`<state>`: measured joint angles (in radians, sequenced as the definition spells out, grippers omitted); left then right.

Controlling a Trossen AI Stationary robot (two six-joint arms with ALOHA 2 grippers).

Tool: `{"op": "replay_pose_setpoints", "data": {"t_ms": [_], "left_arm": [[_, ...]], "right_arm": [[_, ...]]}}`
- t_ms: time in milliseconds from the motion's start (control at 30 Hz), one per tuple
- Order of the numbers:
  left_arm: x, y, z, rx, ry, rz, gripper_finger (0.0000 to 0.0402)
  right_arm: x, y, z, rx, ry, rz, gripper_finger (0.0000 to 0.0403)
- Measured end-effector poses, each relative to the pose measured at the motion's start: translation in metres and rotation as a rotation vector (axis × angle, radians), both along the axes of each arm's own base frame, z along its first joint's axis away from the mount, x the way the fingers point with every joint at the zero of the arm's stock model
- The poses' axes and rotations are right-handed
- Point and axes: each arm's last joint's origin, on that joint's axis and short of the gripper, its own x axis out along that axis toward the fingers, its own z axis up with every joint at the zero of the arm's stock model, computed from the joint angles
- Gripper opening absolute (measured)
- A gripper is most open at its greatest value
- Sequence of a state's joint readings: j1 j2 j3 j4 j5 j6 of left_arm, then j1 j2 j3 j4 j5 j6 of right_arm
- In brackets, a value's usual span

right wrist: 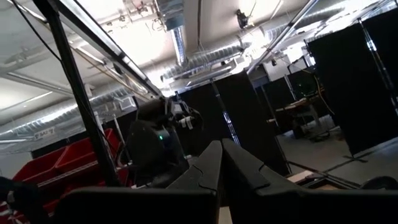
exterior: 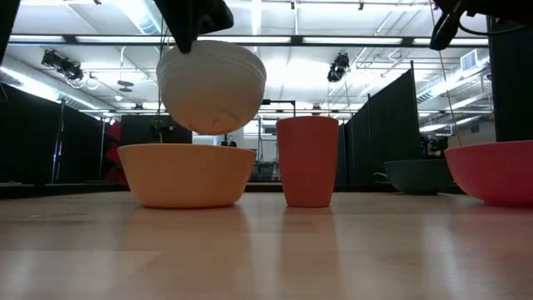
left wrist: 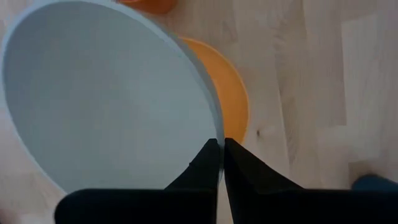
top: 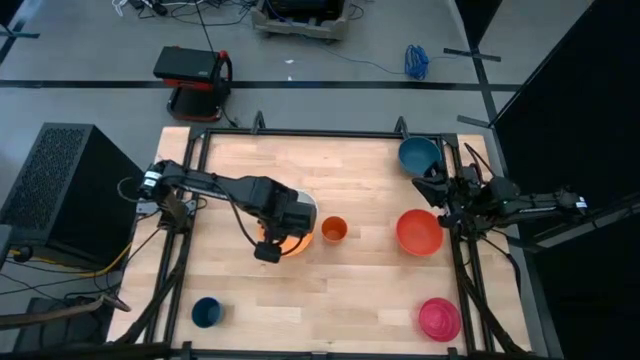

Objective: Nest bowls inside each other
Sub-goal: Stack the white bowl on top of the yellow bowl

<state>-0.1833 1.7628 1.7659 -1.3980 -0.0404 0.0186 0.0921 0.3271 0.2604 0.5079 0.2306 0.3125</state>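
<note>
Left gripper [left wrist: 222, 152] is pinching the rim of the round white plastic bowl [left wrist: 106, 99], with its two dark fingers pressed tight on the thin edge. It holds that bowl up in the air, tipped a little, right over the round orange plastic bowl [exterior: 186, 174], which sits flat on the pale wooden table [top: 370, 290]. In the low view there is a small gap between the two bowls. From above, the dark arm hides most of both, so only a bit of white and a curve of orange peek out.

Just beside the orange bowl stands the small narrow orange cup [exterior: 307, 160], upright. Farther toward the right side sits the round red-orange plastic bowl [top: 419, 232], cut off at the edge in the low view. The round teal-blue plastic bowl [top: 419, 155] is at the far right corner, and the round magenta-pink plastic bowl [top: 439, 319] is at the near right corner. The small dark blue cup [top: 206, 312] stands alone near the left front edge.

Right gripper [right wrist: 221, 152] waits above the right side of the table, lifted, looking out into the room. Its fingers are pressed together and hold nothing
</note>
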Motion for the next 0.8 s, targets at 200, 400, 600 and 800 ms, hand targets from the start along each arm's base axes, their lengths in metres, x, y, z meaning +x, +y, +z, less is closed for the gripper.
{"op": "replay_pose_setpoints", "data": {"t_ms": [200, 400, 600, 800], "left_arm": [[-0.003, 0.000, -0.029, 0.010, 0.095, 0.043, 0.0000], [-0.002, -0.001, -0.057, -0.003, 0.111, 0.047, 0.0000], [0.002, -0.002, -0.059, -0.018, 0.075, 0.071, 0.0000], [0.005, -0.002, -0.060, -0.032, 0.045, 0.095, 0.0000]], "right_arm": [[0.000, 0.000, 0.001, -0.003, -0.008, 0.008, 0.0000], [-0.001, 0.001, 0.001, 0.007, -0.016, 0.033, 0.0000], [-0.001, 0.001, 0.001, 0.009, -0.017, 0.036, 0.0000], [-0.001, 0.001, 0.001, 0.009, -0.017, 0.040, 0.0000]]}}
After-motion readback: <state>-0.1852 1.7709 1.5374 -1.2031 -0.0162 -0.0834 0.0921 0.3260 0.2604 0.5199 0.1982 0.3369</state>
